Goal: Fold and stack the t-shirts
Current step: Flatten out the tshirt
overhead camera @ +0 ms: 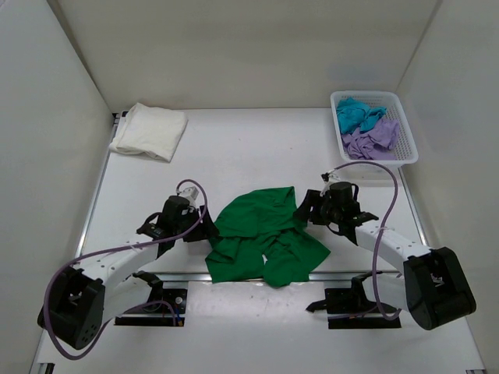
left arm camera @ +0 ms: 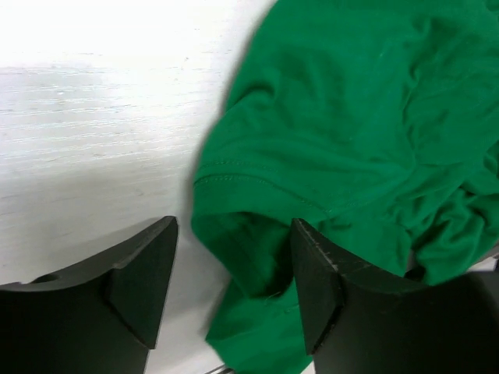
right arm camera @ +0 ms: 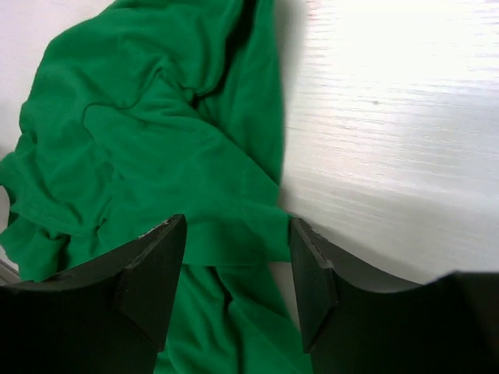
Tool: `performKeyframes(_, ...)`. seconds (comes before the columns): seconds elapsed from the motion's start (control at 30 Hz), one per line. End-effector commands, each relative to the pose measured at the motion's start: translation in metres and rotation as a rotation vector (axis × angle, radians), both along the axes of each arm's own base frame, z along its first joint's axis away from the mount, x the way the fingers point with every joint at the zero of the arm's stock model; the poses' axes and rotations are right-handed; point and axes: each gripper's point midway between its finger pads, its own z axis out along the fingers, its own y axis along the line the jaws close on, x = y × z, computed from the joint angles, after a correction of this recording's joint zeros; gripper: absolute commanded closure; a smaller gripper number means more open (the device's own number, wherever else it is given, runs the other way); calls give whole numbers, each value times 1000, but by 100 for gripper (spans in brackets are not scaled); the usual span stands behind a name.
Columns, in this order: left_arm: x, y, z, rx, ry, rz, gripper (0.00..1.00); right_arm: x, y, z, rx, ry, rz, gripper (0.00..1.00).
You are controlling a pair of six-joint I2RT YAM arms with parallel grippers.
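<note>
Between my two arms, near the front of the worktop (overhead camera: 249, 148), the green t-shirt (overhead camera: 265, 234) lies rumpled and unfolded. Both hands are open: my left hand (left arm camera: 234, 226) straddles a sleeve hem and my right hand (right arm camera: 237, 226) straddles the opposite edge, neither pinching. Done, by my reckoning, is only the cream t-shirt (overhead camera: 150, 131), folded at the far left corner. Left are this one, plus the teal t-shirt (overhead camera: 357, 114) and lilac t-shirt (overhead camera: 373, 139) heaped in the basket (overhead camera: 405, 132) far right. Green cloth reaches the front edge; bare worktop behind it gives room to spread.

A lab rig: white walls (overhead camera: 47, 78) box the table (overhead camera: 257, 140).
</note>
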Motion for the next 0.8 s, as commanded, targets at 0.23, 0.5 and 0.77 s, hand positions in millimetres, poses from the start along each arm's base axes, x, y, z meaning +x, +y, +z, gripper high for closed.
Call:
performKeyframes(0.23,6,-13,3,-60,-24,-8,47,9,6,6,107,-62,25,66)
performKeyframes(0.5,18,-17,22,-95,-71,6,82,16,20,35,111,-127,45,100)
performKeyframes(0.77,66,-16,149,-158,-305,6,100,34,27,158,107,-337,59,100)
